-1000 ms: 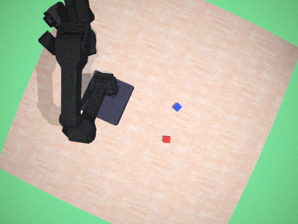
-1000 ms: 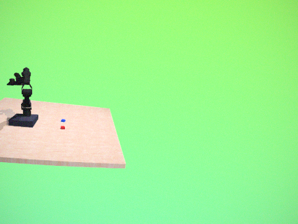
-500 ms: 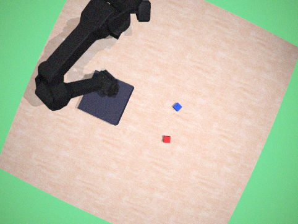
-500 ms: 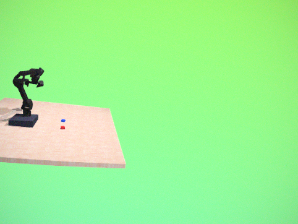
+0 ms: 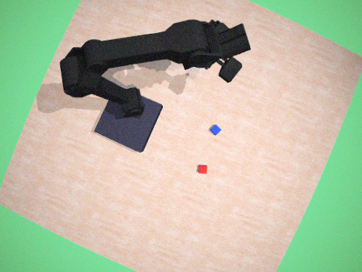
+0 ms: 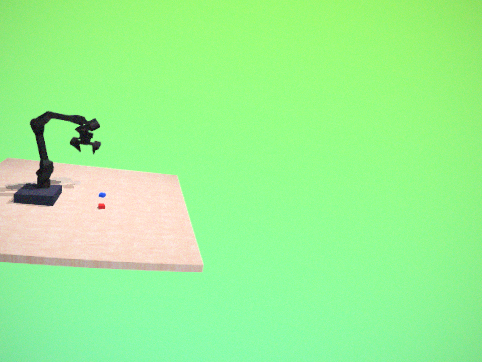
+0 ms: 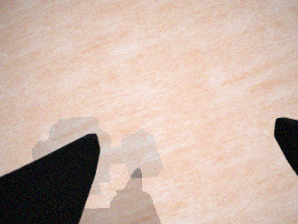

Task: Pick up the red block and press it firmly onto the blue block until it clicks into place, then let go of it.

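Top view: you have the small, bright red, cube-shaped block [image 5: 203,169] [image 6: 101,206] below and right of the frame's centre, its flat top face a plain, even red, with a thin dark shadow along its left side. It sits on the pale, wood-grained tabletop [image 5: 263,169] [image 6: 150,235] [image 7: 200,60]. Above it and slightly right is the small blue block [image 5: 215,130] [image 6: 102,195], turned at an angle like a diamond; the two are near each other, not touching. In the exterior view you see both left of centre, red below blue.

Your black jointed arm [image 5: 131,49] [image 6: 42,145] rises from a dark, square base [image 5: 140,146] [image 6: 34,197]. Its black gripper [image 5: 211,63] [image 6: 86,151] [image 7: 186,134] hangs high above the tabletop, fingers spread wide with nothing between them. The wrist view shows you both dark fingers, grained surface and grey shadows; neither block appears there.
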Controlling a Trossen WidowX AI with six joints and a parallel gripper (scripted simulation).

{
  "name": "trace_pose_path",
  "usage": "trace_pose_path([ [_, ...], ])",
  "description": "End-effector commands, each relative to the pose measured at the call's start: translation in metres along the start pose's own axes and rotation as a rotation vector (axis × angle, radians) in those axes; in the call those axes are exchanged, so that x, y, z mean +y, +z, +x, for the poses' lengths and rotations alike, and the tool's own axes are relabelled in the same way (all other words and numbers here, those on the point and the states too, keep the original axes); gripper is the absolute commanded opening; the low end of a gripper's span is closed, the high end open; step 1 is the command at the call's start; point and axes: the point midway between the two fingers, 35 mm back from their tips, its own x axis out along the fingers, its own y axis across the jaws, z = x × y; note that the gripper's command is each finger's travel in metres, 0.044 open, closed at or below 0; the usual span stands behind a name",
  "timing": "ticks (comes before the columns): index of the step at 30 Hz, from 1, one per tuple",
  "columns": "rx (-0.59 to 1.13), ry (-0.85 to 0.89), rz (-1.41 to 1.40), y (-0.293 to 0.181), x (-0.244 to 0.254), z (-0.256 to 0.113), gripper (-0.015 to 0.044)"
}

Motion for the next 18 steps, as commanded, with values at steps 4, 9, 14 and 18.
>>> trace_pose_path([
  [4,0.122,-0.13,0.215,-0.049,-0.088,-0.004,0.044],
  [9,0.222,-0.205,0.406,-0.107,-0.149,-0.013,0.044],
  [14,0.321,-0.26,0.614,-0.18,-0.198,-0.028,0.044],
  [18,0.395,-0.285,0.782,-0.248,-0.223,-0.043,0.044],
])
